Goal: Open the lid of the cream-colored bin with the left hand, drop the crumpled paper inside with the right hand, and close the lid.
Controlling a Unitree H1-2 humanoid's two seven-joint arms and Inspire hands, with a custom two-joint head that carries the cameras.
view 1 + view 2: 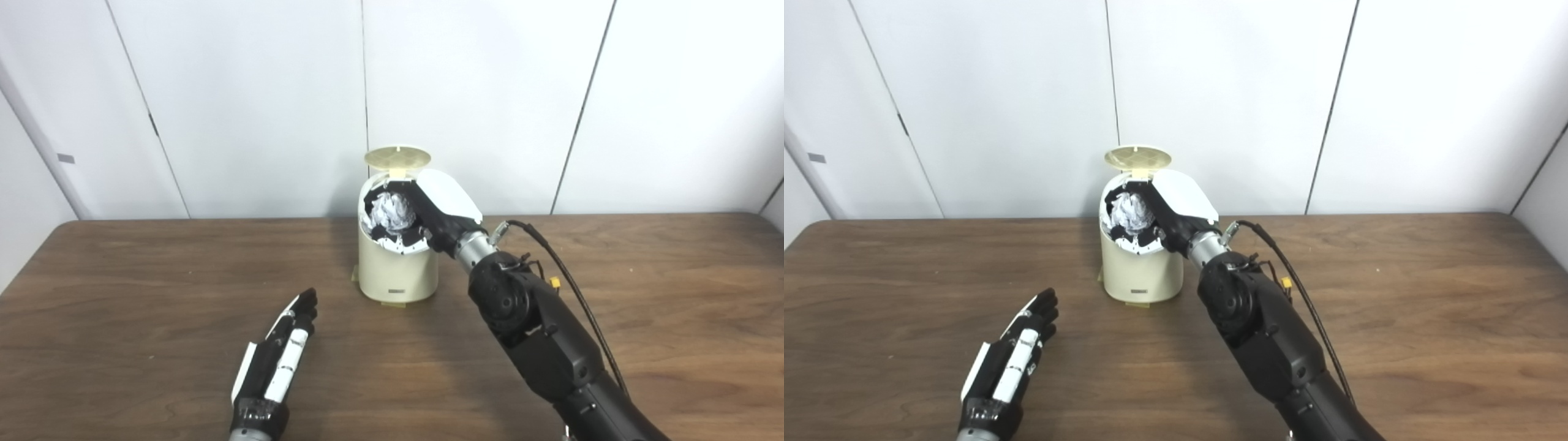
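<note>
Nearest us, our left hand (275, 361) hovered above the brown wooden table (122, 318), fingers straight and holding nothing, well short of the cream-colored plastic bin (398, 269). Beyond it, our right hand (432, 211) was opening around the crumpled white paper ball (392, 211), held over the bin's open mouth. We judged the paper light, soft and easily released. Behind, the round cream lid (397, 157) stood upright.

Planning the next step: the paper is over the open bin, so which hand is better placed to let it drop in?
The right hand: it holds the crumpled paper right over the bin, lid up. The left hand sits apart, near the table.
</note>
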